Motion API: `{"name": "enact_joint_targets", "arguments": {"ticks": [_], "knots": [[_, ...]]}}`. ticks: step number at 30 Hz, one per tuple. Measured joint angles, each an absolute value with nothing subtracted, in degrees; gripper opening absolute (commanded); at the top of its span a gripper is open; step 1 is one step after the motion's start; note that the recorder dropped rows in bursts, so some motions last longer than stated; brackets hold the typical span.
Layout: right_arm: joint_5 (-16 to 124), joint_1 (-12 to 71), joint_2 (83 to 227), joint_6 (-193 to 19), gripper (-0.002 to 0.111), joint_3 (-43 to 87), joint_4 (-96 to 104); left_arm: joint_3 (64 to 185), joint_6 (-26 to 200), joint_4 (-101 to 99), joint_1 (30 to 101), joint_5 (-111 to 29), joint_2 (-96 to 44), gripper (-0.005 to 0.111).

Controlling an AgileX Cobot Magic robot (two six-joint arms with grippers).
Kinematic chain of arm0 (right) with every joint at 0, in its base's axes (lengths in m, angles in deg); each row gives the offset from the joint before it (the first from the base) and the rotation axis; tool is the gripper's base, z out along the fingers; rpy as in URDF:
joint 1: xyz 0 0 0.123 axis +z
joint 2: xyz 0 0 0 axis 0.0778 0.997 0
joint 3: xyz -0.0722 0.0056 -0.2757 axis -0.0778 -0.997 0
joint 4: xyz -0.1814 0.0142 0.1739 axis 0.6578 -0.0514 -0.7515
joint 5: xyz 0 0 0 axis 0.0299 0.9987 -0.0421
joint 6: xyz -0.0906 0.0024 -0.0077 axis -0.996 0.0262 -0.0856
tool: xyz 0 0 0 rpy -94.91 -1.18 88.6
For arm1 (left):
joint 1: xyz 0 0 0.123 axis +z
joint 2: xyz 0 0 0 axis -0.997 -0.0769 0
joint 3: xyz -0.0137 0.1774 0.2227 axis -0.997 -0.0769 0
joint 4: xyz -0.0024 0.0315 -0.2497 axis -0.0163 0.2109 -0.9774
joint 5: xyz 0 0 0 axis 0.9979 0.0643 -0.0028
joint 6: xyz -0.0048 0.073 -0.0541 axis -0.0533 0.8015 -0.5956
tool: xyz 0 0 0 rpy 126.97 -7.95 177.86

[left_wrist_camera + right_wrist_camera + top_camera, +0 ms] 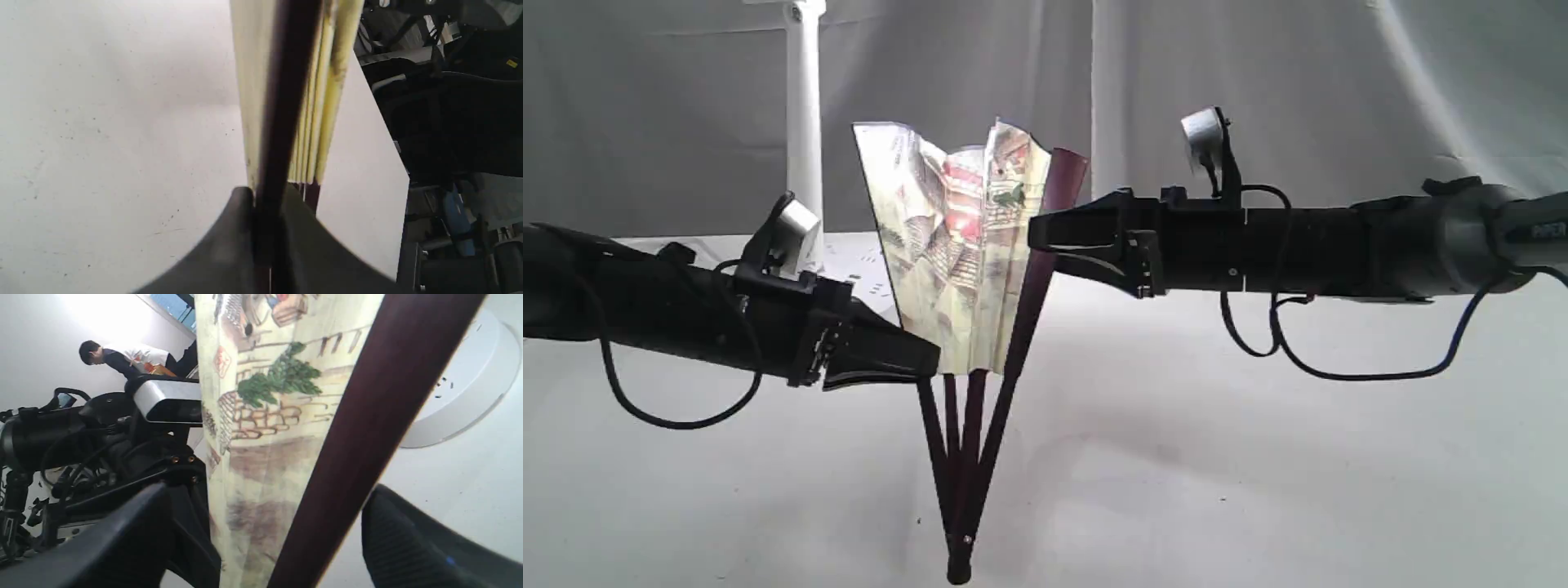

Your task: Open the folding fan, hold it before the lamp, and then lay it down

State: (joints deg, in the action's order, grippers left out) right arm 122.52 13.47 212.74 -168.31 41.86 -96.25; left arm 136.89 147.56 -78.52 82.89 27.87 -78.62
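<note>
The folding fan (pixel 960 237) stands upright and partly spread, its pivot (pixel 958 570) low near the table. Its cream painted leaf (pixel 261 416) is still pleated. My left gripper (pixel 929 366) is shut on the fan's left outer maroon rib (pixel 282 102), just below the leaf, with the folded cream pleats (pixel 327 94) beside it. My right gripper (pixel 1042 243) is open, its fingers (pixel 392 535) standing on either side of the right outer rib (pixel 367 428) without clamping it. The lamp's white post (pixel 803 131) rises behind the fan at left, and its round base (pixel 470 388) bears sockets.
A white cloth (pixel 1258 457) covers the table, with a grey-white drape (pixel 1298 98) behind. Past the table's edge (pixel 392 147) stands dark equipment (pixel 457 122). A person (pixel 118 357) sits far off behind my left arm (pixel 81 433).
</note>
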Motion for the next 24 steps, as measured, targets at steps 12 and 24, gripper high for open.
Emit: {"name": "enact_joint_targets", "arguments": {"ticks": [12, 24], "knots": [[120.09, 13.47, 212.74, -167.68, 0.064, 41.86, -96.25, 136.89, 143.87, -82.78, 82.89, 27.87, -78.62, 0.0], [115.15, 13.57, 213.4, -166.48, 0.064, 41.94, -96.25, 136.89, 140.96, -82.91, 82.89, 27.87, -78.62, 0.0]]}}
